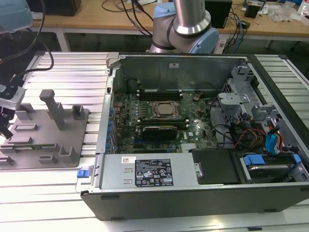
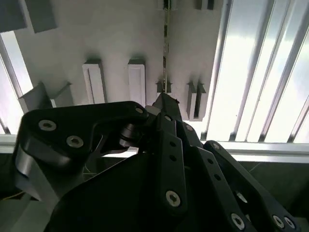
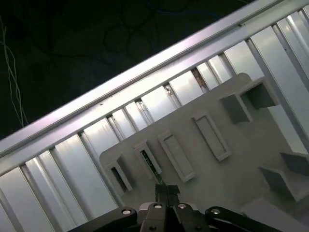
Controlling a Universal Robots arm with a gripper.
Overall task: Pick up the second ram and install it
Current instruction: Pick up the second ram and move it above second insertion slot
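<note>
While the black multi-link gripper hung over the pale gray moulded plastic fixture tray, its fingertips were drawn together, pinched on the near end of the second ram, a long, thin green circuit-board stick seen edge-on. That stick stood upright on its long edge in one narrow slot of the tray, among several raised rectangular pockets, and in the first wrist view it ran straight out from the gripper.

At the far left of the exterior view the gripper sat low at the tray, which lay flat on the ribbed silver aluminium table. Just beside the tray, toward the exterior view's right, the open black desktop computer case lay on its side, with a square silver processor on its green board. The silver-and-blue arm rose behind the case at upper centre.
</note>
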